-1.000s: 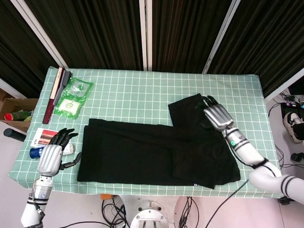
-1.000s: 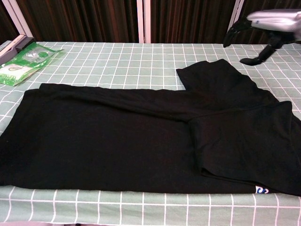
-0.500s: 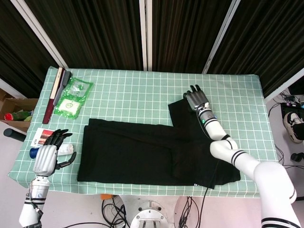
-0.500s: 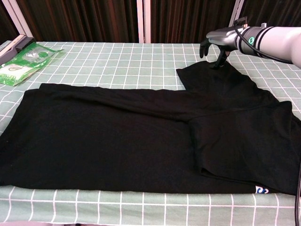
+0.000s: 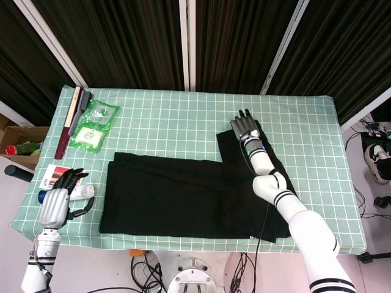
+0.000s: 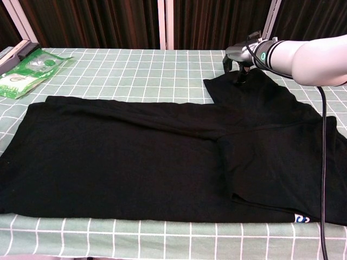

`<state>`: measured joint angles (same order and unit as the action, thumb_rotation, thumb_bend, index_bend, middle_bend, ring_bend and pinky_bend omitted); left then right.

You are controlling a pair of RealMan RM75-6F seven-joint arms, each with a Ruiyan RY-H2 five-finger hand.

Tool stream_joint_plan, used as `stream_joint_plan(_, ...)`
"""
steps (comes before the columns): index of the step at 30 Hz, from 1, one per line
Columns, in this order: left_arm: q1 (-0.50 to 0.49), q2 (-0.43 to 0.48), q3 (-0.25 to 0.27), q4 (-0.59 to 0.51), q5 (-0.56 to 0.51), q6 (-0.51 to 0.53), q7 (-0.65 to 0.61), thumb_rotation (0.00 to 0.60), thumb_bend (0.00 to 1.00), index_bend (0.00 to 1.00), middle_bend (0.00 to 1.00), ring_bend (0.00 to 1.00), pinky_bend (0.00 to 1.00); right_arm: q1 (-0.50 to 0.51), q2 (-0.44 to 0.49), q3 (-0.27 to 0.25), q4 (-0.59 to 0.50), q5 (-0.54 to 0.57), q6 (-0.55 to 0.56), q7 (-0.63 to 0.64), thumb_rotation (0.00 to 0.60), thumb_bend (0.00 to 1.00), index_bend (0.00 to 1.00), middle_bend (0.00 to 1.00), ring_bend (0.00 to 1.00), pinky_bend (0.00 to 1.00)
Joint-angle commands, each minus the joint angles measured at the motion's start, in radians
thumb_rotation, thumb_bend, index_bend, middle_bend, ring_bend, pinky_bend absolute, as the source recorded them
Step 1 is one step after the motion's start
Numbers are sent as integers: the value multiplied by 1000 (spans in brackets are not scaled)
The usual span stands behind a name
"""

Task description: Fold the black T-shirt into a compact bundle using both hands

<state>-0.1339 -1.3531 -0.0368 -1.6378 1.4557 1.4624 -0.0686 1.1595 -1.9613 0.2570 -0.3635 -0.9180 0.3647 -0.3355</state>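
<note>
Fabric of the black T-shirt [image 5: 195, 195] is lying spread along the table's near side. Nothing is being held by the left hand [image 5: 56, 206], fingers loosely apart. Farther back, the sleeve [image 6: 244, 89] is being covered by the right hand [image 5: 245, 126], fingers extended; whether cloth is being pinched cannot be told, so a slipped grab is being risked.

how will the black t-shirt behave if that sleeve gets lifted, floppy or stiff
Probably floppy: the black T-shirt lies flat with soft creases and a fold already holding, so a sleeve lifted by the right robot hand would likely drape and drag nearby cloth. It looks light and thin. On the checked tablecloth it may slide rather than stay put.
</note>
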Motion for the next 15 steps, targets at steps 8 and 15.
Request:
stream_joint_plan(8, 1, -10, -7, 26, 23, 10, -31, 499, 314, 230, 129, 77, 170, -131, 168, -15, -311, -133, 229, 114, 600, 368, 695, 344, 61, 105)
stream_joint_plan(15, -1, -10, -2, 28, 54, 19, -29, 499, 314, 230, 129, 77, 170, -321, 469, -76, -876, -200, 519, 0, 600, 368, 699, 344, 83, 147)
